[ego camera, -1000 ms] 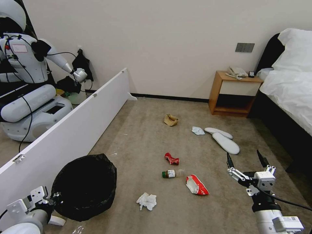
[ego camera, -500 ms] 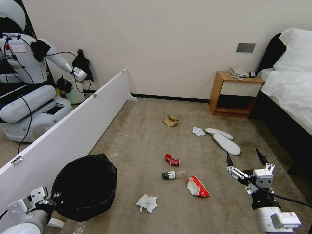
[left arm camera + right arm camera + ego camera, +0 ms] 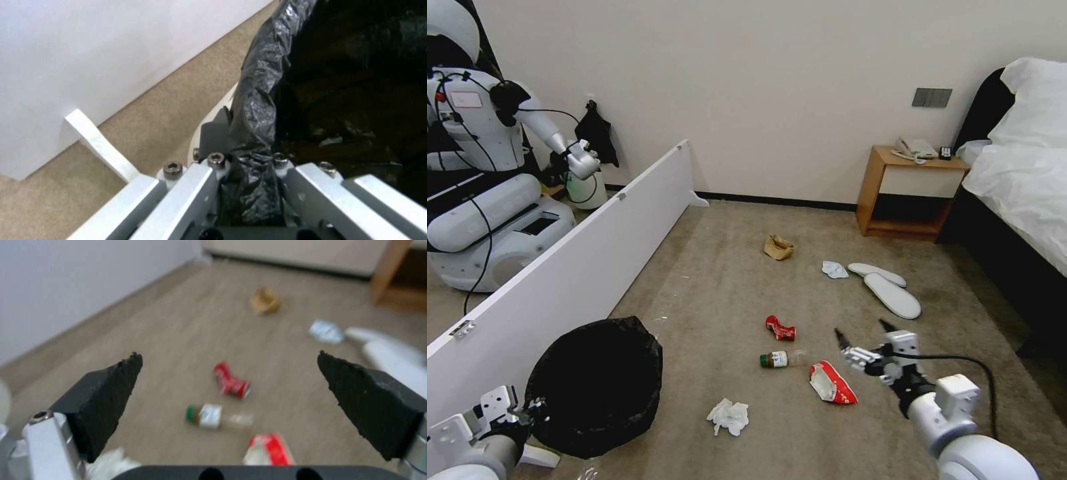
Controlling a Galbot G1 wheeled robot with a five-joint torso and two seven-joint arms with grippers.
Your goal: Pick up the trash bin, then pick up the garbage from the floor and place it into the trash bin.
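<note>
Your left gripper [image 3: 249, 186] was clamped on the trash bin [image 3: 594, 383] rim low left by the white panel [image 3: 580, 267], right gripper [image 3: 864, 340] spread wide over the snack packet [image 3: 830, 383], bottle [image 3: 777, 359] and can [image 3: 779, 327] just beside it on the floor [image 3: 727, 300].

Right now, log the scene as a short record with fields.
left tool: shut on the trash bin rim
right tool: open, above the floor near the snack packet
litter on floor: tissue, bottle, red can, paper bag, slippers
in bin: cannot tell
</note>
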